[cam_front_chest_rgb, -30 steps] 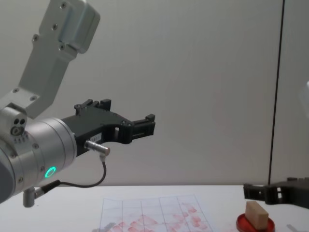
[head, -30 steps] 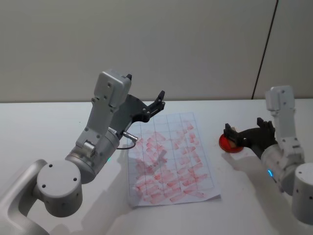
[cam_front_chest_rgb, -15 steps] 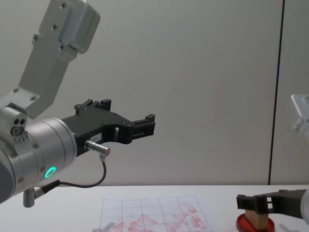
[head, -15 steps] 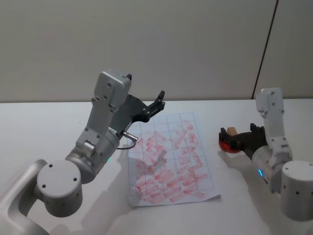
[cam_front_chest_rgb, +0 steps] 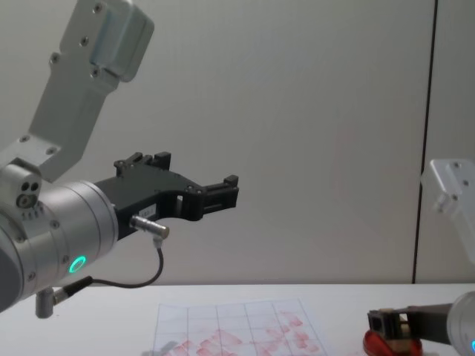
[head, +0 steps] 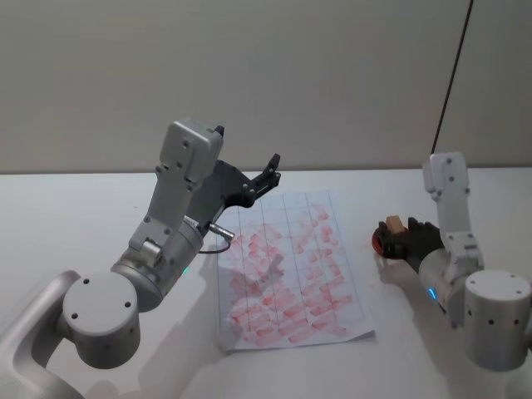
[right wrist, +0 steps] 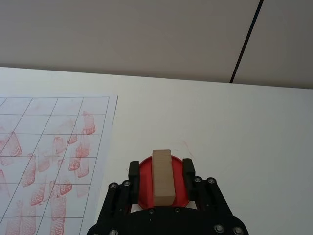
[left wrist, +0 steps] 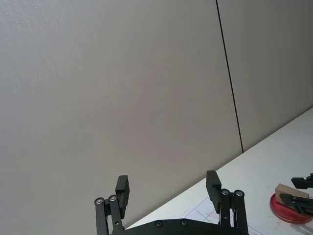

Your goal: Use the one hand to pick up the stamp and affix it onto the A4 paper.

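My right gripper (right wrist: 161, 172) sits low in the middle of the right wrist view. Its fingers are apart, one on each side of the wooden stamp (right wrist: 163, 182), with small gaps. The stamp stands on the round red ink pad (right wrist: 145, 188), right of the A4 paper (head: 287, 266). My left gripper (left wrist: 167, 185) hangs up high, fingers spread wide.

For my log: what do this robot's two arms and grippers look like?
The left arm and right arm are silver-white cylindrical segments with boxy light-grey housings and round joint caps. The left arm has a green glowing ring and a thin black cable on a silver plug; the right arm has a small blue light. The left gripper and right gripper are black and two-fingered, with visible screw heads.
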`<control>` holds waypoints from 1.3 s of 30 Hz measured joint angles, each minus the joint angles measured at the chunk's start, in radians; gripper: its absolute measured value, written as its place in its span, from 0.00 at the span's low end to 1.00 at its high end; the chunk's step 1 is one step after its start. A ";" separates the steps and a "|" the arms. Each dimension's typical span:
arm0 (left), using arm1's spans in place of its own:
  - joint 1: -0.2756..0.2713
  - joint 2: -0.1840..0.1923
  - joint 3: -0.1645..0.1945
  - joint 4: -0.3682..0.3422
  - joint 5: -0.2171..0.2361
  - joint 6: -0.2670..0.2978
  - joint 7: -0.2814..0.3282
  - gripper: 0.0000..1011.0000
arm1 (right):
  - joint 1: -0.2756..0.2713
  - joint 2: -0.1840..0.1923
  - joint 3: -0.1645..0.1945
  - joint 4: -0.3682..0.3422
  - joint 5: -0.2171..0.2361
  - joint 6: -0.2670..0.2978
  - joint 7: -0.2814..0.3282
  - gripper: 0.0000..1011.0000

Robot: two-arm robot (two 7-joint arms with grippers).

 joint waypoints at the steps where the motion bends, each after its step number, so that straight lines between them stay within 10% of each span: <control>1: 0.000 0.000 0.000 0.000 0.000 0.000 0.000 0.99 | 0.001 -0.001 0.000 0.002 -0.001 0.002 -0.001 0.50; 12: 0.000 0.000 0.000 0.000 0.000 0.000 0.000 0.99 | 0.014 -0.015 -0.001 0.025 -0.014 0.028 -0.021 0.21; 39: 0.000 0.000 0.000 0.000 0.000 0.000 0.000 0.99 | 0.033 -0.036 0.017 0.047 -0.016 0.080 -0.065 0.21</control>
